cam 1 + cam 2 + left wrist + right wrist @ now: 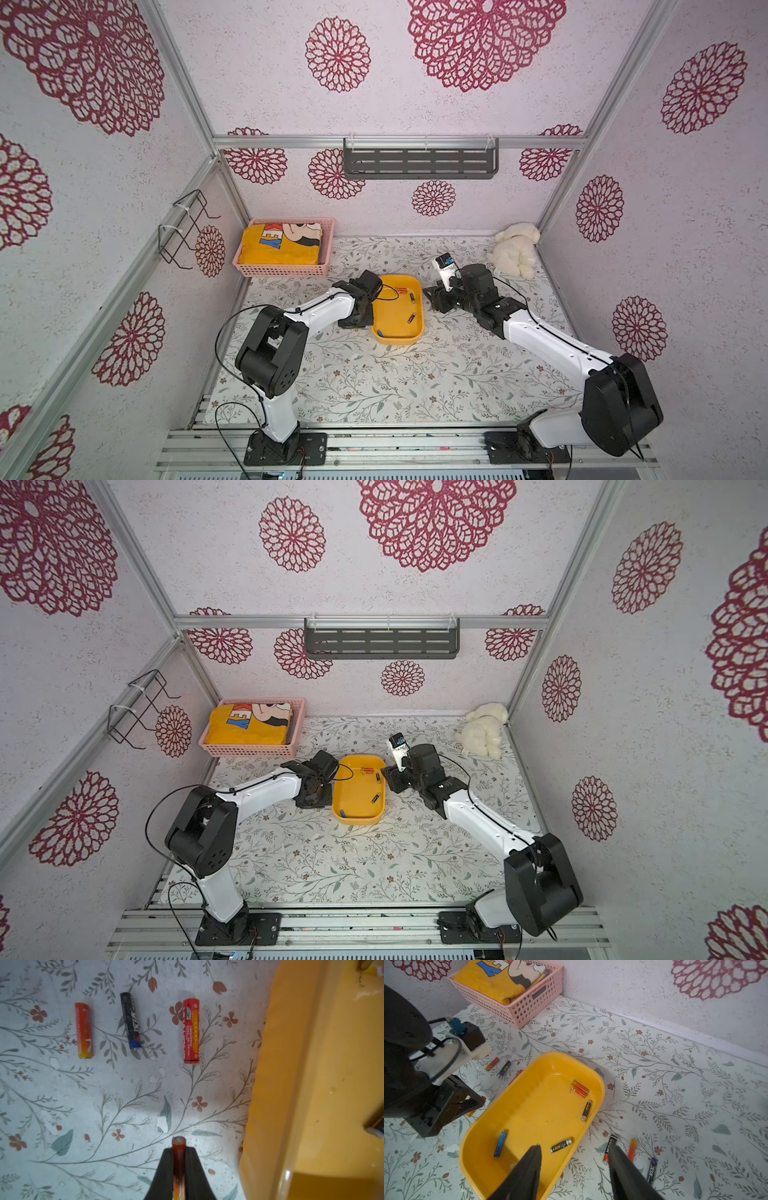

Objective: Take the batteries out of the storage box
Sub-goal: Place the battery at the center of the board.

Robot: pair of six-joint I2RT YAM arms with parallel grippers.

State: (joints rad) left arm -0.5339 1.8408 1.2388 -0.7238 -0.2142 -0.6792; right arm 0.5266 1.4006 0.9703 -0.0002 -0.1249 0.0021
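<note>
While there's still a handful of batteries point(561, 1146) in the box point(533, 1109), I'd call this a bit past halfway. The box sits around the middle of the table point(374, 386), slightly toward the back edge, between the two arms.

Out so far: three lie in a row on the table just beside the box's left wall, an orange one point(84, 1030), a black one point(131, 1020) and a red one point(191, 1030), none touching. Three more lie on the table off the right wall: a black one point(611, 1142), an orange one point(632, 1150) and a dark one with a blue end point(652, 1169).

The left claw point(179, 1149) is pinched tight on another orange battery point(179, 1159). It's gripped lengthwise with its end poking out past the tips, low over the table next to the box's left wall and not far from that row. My guess is it goes down as number four there.

The right claw point(574, 1155) is spread fairly wide with nothing in it, hanging over the box's right rim.

Left inside, as far as I can count:
- a little clump of orange ones point(579, 1088), two I think, touching each other near the back right corner
- a black one point(586, 1111) along the right wall
- the black-and-silver one further toward the front
- a blue one point(500, 1144) by the front left corner

So roughly five to go, plus the one in hand. The black-and-silver one is closest to the empty claw, so it looks like the easy next grab.
</note>
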